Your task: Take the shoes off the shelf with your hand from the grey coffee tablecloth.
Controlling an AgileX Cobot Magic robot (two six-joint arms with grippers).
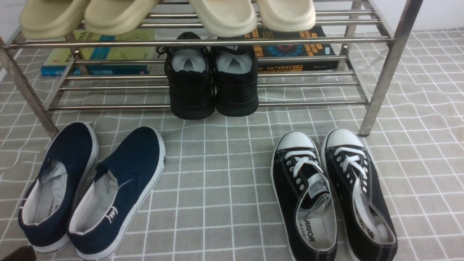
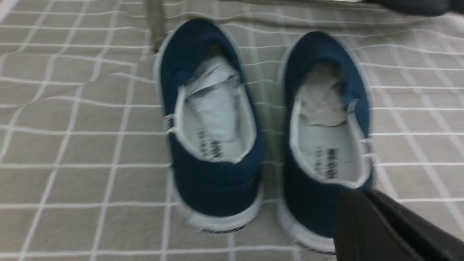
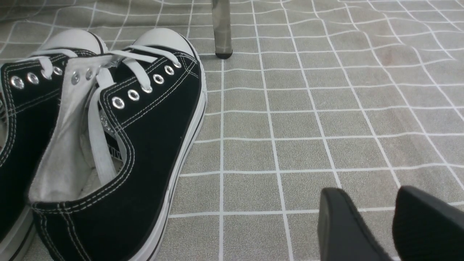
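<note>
The navy slip-on shoes (image 1: 130, 159) lie side by side on the grey grid tablecloth (image 1: 217, 188) at the front left, in front of the steel shelf (image 1: 203, 42), toes toward it. In the left wrist view both shoes (image 2: 214, 185) show from behind, slightly blurred. My left gripper (image 2: 357, 194) hangs just behind the heel of one shoe, its fingers together with no gap and nothing held. My right gripper (image 3: 369, 203) is open and empty over bare cloth, beside the black lace-up sneakers (image 3: 152, 119). Only a dark corner (image 1: 16, 253) of an arm shows in the front view.
Black mesh trainers (image 1: 212, 90) stand on the shelf's lower tier. Beige slippers (image 1: 119, 16) lie on the top tier. Books (image 1: 108, 54) lie under the shelf. The lace-up sneakers (image 1: 337, 188) sit front right, near a slanted shelf leg (image 1: 377, 98).
</note>
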